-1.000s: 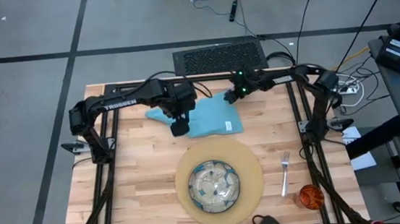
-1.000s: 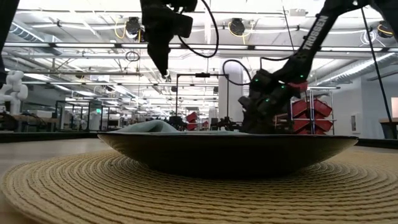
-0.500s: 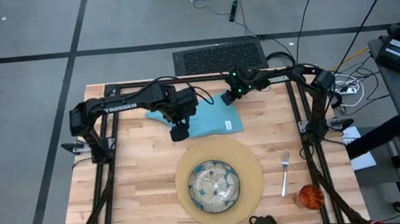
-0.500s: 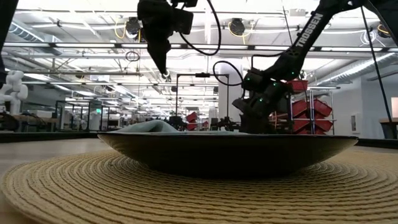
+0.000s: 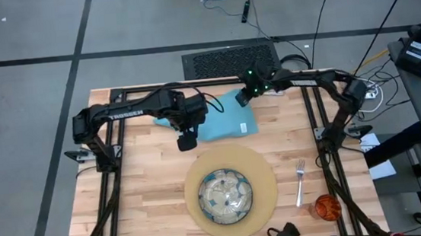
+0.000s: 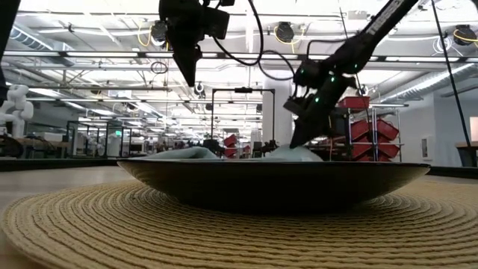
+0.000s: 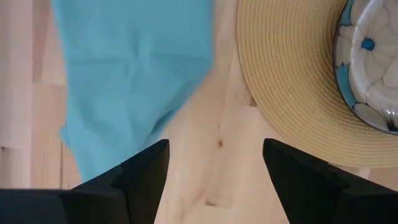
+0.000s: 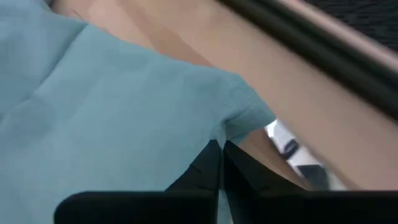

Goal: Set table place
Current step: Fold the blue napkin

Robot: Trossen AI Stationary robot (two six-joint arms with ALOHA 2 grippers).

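A teal napkin (image 5: 215,121) lies at the far middle of the table (image 5: 141,193). My right gripper (image 5: 241,98) is shut on its far right corner, which is raised. Over bare wood by the napkin's near left edge my left gripper (image 5: 186,142) hangs open, pointing down and holding nothing; its wrist view shows the napkin (image 7: 137,68) and placemat (image 7: 292,81) on either side. The round tan placemat (image 5: 231,191) lies near the front with the patterned plate (image 5: 226,194) on it. A fork (image 5: 300,180) and an orange cup (image 5: 327,207) are right of it. My right gripper pinches the napkin's far right corner (image 8: 245,118) between its two shut fingers (image 8: 208,163), at the cloth's edge. The fingers slant down from the table's far right. That corner is lifted (image 6: 293,153) and the rest of the napkin lies on the table.
A black frame (image 5: 310,117) runs along the table's edges. A dark grille (image 5: 230,59) lies on the floor beyond the far edge. A dark device (image 5: 285,234) sits at the near edge. Bare wood lies left of the placemat (image 5: 134,209).
My right gripper has shut on the napkin's far right corner, then risen and tipped. That corner has come up off the table, while the napkin's left and near parts have stayed down.
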